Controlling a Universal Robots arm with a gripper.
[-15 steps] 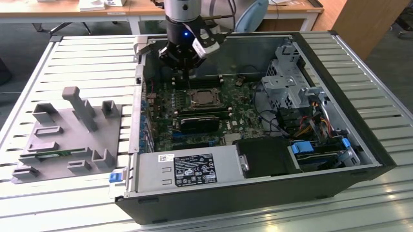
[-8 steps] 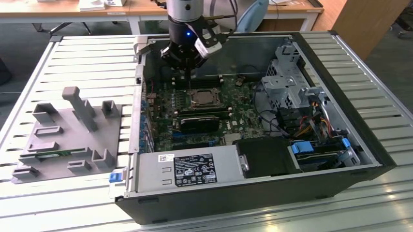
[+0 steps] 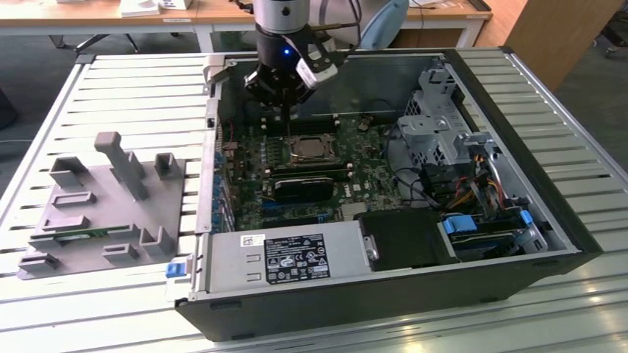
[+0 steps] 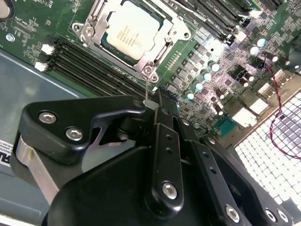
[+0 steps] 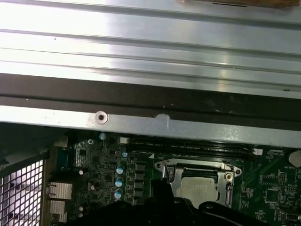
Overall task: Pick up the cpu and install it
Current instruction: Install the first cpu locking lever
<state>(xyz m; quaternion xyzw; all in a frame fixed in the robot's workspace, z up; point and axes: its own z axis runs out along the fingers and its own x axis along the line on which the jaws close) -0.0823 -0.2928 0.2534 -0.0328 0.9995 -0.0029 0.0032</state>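
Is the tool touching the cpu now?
Apart. In the second wrist view the tool ends short of the cpu, which sits in its socket with the socket's metal frame between them.

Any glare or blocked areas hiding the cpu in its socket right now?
In the second wrist view the cpu sits in the socket, its metal top washed pale by glare; the gripper body blocks the lower frame. In the first wrist view the bright case rail glares and the cpu is partly cut by the dark gripper. The exterior view is evenly lit.

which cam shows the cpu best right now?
Second wrist view: the cpu sits in its socket, metal top plainly visible. In the first wrist view the claw partly hides it. In the exterior view it looks small.
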